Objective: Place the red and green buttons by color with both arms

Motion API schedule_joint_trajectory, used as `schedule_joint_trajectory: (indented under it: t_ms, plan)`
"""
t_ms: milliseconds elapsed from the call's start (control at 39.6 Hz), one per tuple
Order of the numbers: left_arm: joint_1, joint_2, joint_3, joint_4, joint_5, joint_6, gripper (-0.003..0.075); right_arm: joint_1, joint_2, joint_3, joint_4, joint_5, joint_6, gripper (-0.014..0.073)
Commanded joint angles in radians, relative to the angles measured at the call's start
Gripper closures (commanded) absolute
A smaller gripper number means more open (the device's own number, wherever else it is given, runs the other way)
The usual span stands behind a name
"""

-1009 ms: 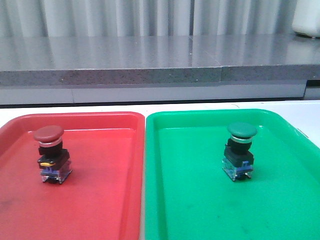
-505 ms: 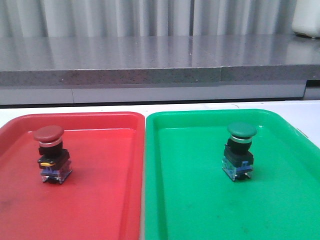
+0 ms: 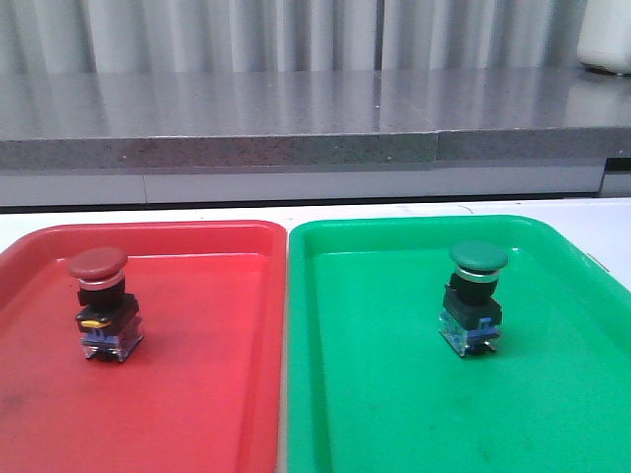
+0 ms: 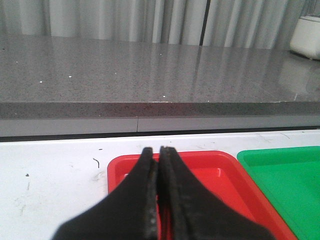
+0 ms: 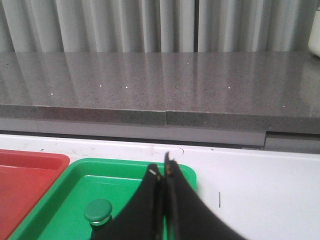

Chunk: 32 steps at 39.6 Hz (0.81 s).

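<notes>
The red button (image 3: 102, 304) stands upright in the red tray (image 3: 207, 394) at its left side. Over in the green tray (image 3: 394, 414), the green button (image 3: 473, 298) stands upright too, right of its middle. Neither gripper shows in the front view. In the left wrist view my left gripper (image 4: 158, 150) is shut and empty, raised over the red tray (image 4: 220, 175); the red button is hidden there. My right gripper (image 5: 163, 166) is shut and empty above the green tray (image 5: 65, 200), with the green button (image 5: 98, 211) beside its fingers, apart from them.
The two trays sit side by side on a white table (image 3: 611, 222). A grey stone counter (image 3: 296, 118) runs behind it, with a white container (image 3: 603, 39) at the far right. Grey curtains hang at the back.
</notes>
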Motion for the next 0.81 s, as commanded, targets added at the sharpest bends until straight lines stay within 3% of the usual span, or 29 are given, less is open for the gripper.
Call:
schedule_joint_trajectory:
  t_ms: [0, 606, 782]
  plan:
    - [0.002, 0.013, -0.023, -0.013, -0.079, -0.01, 0.074, -0.005, 0.009, -0.025, -0.014, -0.087, 0.002, 0.0711]
    - [0.002, 0.013, -0.02, -0.015, -0.082, -0.01, 0.074, -0.005, 0.009, -0.025, -0.014, -0.087, 0.002, 0.0711]
    - [0.036, -0.044, 0.069, -0.013, -0.141, -0.019, 0.074, -0.005, 0.009, -0.025, -0.014, -0.087, 0.002, 0.0711]
